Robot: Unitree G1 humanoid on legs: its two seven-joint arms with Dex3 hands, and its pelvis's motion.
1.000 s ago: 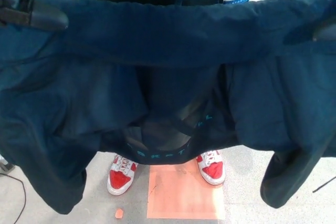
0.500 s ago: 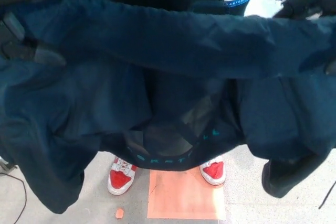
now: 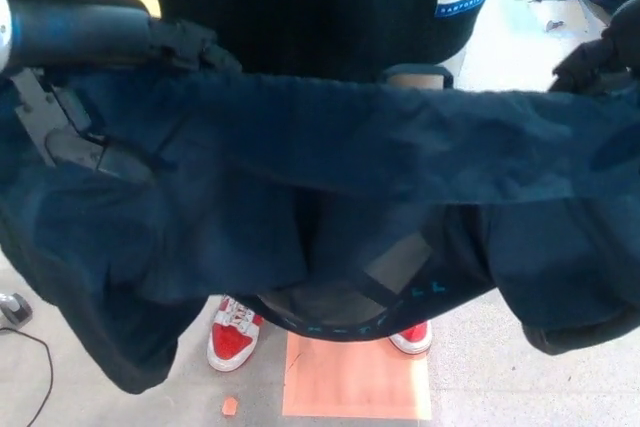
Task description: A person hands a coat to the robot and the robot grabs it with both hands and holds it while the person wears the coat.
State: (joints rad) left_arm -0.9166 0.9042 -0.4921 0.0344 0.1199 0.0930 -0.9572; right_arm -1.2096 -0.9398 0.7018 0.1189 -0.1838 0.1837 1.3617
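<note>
so the dark navy coat (image 3: 330,157) is stretched straight across the middle of the frame, edge to edge, with its lining sagging down toward the lower centre and the sleeves drooping at lower left and lower right. left hand (image 3: 85,142) is at the upper left, black fingers clamped on the coat's top edge, with the arm coming in above it along the top left. right hand (image 3: 595,57) is at the upper right edge, dark and half cut off by the frame, sitting right at the coat's top edge; it looks like it's pinching the fabric but honestly can't tell for sure. behind the coat, top centre, a person (image 3: 320,7) in a black top with a white and blue label stands close. their red and white sneakers (image 3: 232,335) poke out below the hem, either side of an orange square (image 3: 355,387) on the grey floor (image 3: 500,387).
</note>
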